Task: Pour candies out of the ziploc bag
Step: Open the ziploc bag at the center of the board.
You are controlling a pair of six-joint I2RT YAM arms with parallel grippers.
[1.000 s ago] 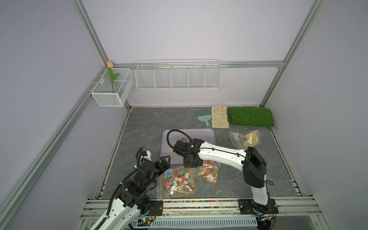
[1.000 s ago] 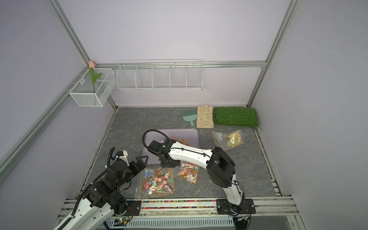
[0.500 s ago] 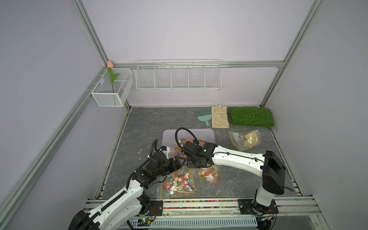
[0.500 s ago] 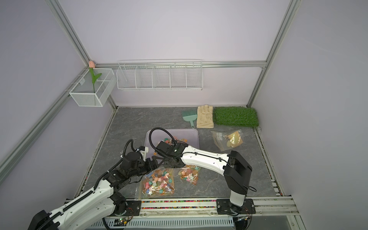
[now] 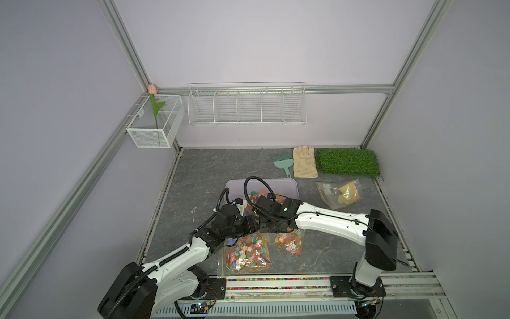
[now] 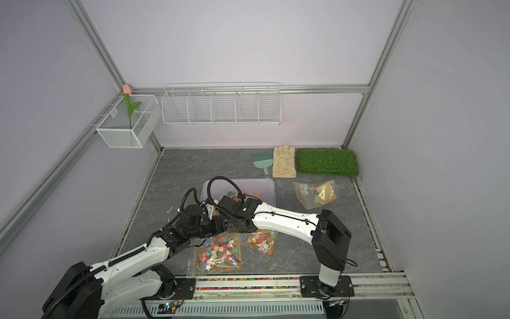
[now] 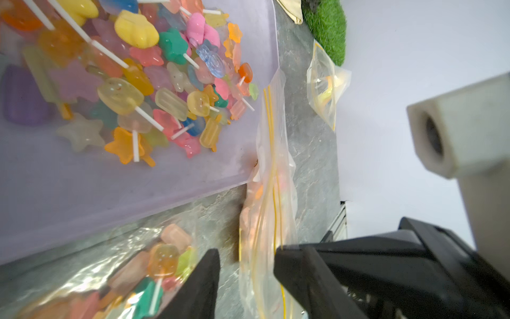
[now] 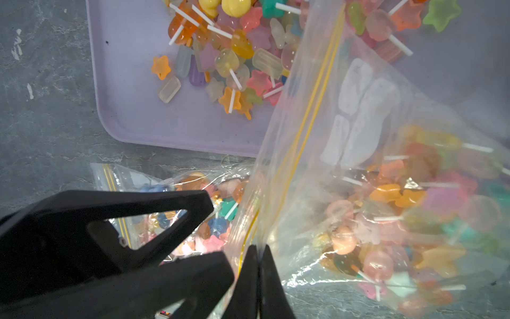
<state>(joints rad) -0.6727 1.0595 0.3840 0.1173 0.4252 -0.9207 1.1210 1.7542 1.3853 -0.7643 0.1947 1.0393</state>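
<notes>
Three ziploc bags are in view. The one being worked, the ziploc bag (image 8: 358, 124), is pinched by the right gripper (image 8: 259, 256), whose jaws are pressed together on the film just beside the yellow zip line. Its candies (image 8: 386, 221), far too many to count, are heaped in the sagging belly of the bag, which appears to rest on the table under that gripper's wrist. The bag's mouth reaches toward the single lilac tray (image 8: 124, 96) just beyond the fingertips, where a pile of loose candies (image 7: 165, 82) already lies. One second earlier the left gripper (image 7: 245, 254) stood spread wide by the tray's front-left corner, well apart from the right gripper. It has since moved right and its jaws have narrowed. They now stand part-open on either side of the bag's rim, close beside the right gripper's fingertips, but whether either jaw touches the film cannot be told. Judged from this, the step in hand is a second grip on the other lip to pull the mouth open, and pouring of this bag has not begun. Below the left gripper lies the second bag (image 5: 247, 255), full and flat on the table. The third bag (image 5: 340, 193), with pale yellow contents, lies past the right forearm, well apart from both grippers. Beyond the tray, farthest from the grippers, are one teal brush (image 5: 281, 163), one glove (image 5: 303, 161) and one grass mat (image 5: 346, 161). On the walls hang two wire baskets (image 5: 247, 106), the smaller holding one tulip (image 5: 152, 89).
</notes>
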